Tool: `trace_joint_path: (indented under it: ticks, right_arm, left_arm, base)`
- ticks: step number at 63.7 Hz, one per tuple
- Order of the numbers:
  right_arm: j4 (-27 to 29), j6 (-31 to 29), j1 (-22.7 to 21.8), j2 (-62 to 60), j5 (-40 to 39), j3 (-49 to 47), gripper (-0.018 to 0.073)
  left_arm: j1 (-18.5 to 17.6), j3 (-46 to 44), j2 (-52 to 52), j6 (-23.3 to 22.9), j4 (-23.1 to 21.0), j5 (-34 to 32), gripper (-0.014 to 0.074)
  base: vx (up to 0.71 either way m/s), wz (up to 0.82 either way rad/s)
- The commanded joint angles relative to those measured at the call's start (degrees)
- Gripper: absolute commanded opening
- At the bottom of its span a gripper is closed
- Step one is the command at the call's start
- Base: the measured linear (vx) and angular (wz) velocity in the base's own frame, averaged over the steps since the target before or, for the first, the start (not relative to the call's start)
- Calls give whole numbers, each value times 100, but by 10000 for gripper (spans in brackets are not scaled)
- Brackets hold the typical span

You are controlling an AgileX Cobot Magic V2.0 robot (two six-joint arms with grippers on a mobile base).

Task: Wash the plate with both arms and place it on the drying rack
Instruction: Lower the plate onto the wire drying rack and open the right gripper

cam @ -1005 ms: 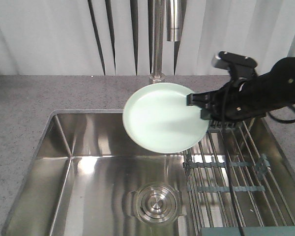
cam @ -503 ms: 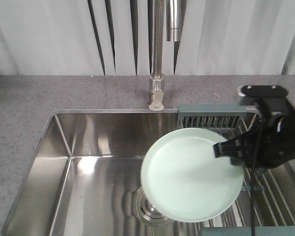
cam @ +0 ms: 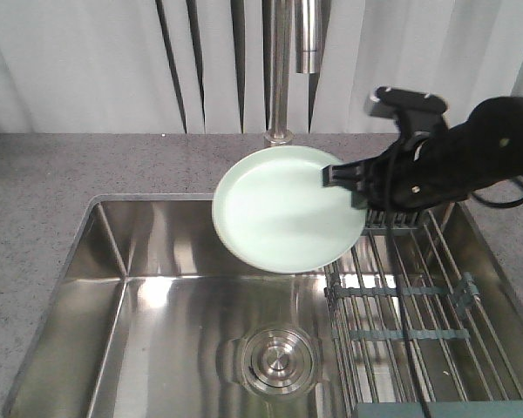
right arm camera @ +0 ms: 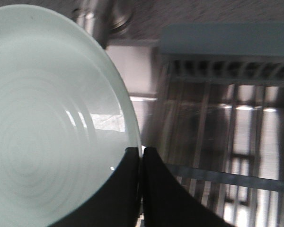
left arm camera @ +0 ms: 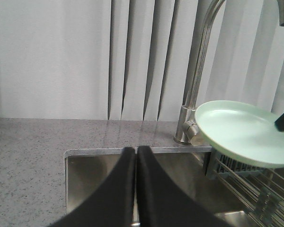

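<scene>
Grey speckled table (cam: 87, 165) around a steel sink (cam: 157, 313). The right claw (cam: 342, 181) pinches the plate (cam: 283, 209) by its rim, holding it in the air below the faucet (cam: 281, 70), just beside the drying rack (cam: 418, 296). Probably for the rack. The left claw (left arm camera: 136, 156) is closed on nothing.

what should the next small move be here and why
Probably carry the plate right and down into the drying rack: the left gripper is shut and empty, while only the right gripper pinches the plate's right rim above the sink.
</scene>
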Motion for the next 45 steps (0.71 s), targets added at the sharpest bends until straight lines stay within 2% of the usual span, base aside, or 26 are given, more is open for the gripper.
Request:
trace_joint_path:
  ticks: [1,8,17,45]
  right_arm:
    - [-761,0,-480,-481,499,-295,-2]
    - [-1634,0,-795,-584,1284,-295,-2]
    - [-2444,0,-854,-400,1714,-295,-2]
    - [-2539,0,-854,750,1754,-295,18]
  left_arm:
    - [2,-134,78,2,115,58,-6]
    - [2,-134,78,2,115,16,-6]
    - [2,-134,78,2,115,16,-6]
    - [2,-134,78,2,115,16,-6]
  base:
    - [0,0]
    - [0,0]
    - [0,0]
    - [0,0]
